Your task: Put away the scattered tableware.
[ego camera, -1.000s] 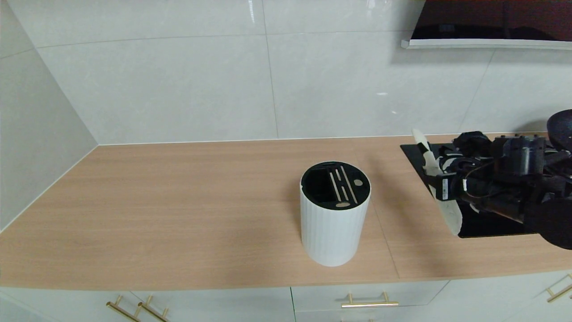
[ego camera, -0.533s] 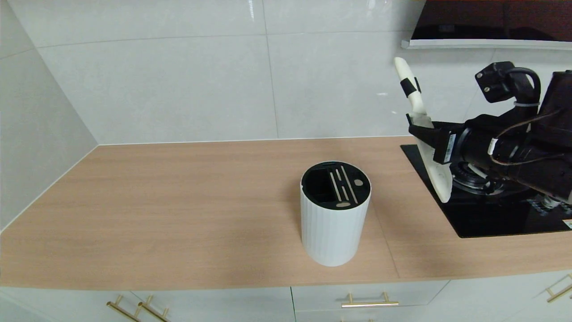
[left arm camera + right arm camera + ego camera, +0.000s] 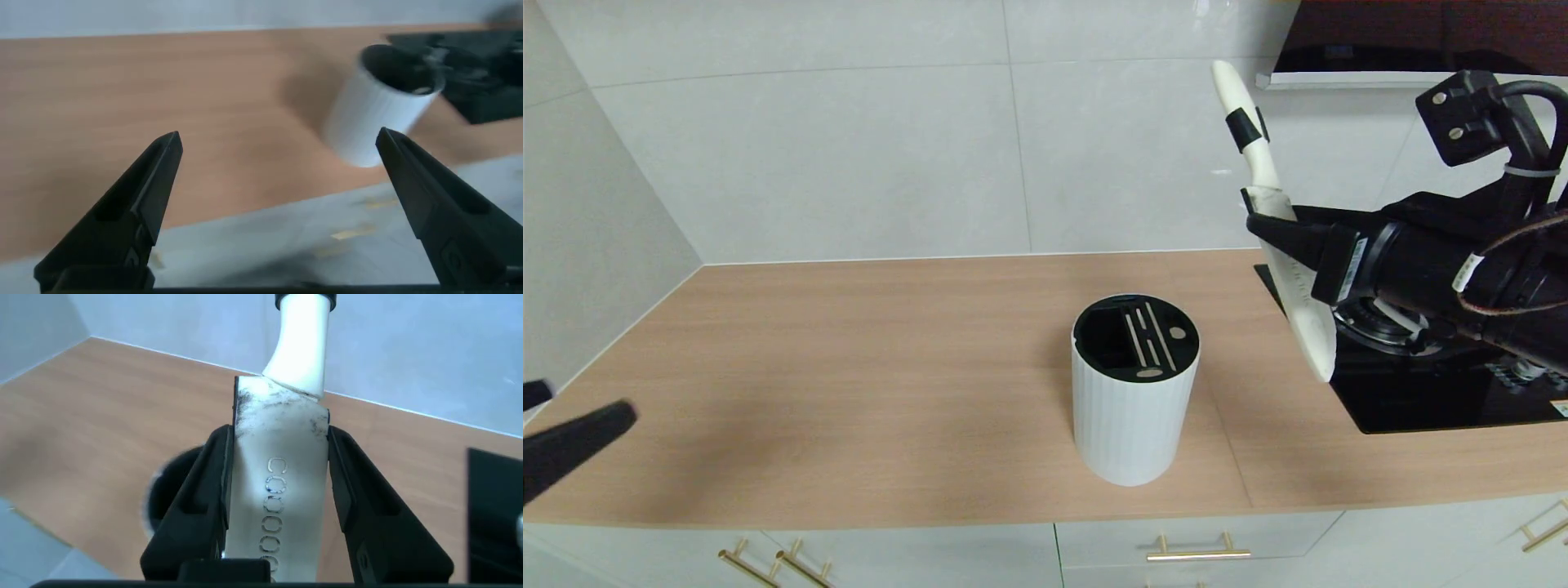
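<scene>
My right gripper is shut on a white knife, held in the air at the right, above the gap between holder and stove. Its handle points up and its blade tip slants down. In the right wrist view the knife sits between the two black fingers, with the holder blurred below. The white ribbed knife holder with a black slotted top stands upright on the wooden counter. My left gripper is open at the counter's front left, and the holder lies far ahead of it.
A black stovetop with a burner lies at the counter's right end. A dark range hood hangs above it. White tiled walls close the back and left. Cabinet drawers with brass handles run below the front edge.
My right gripper has lifted the knife from stovetop level, up and a little left toward the holder. My left gripper has come into the head view at the left edge.
</scene>
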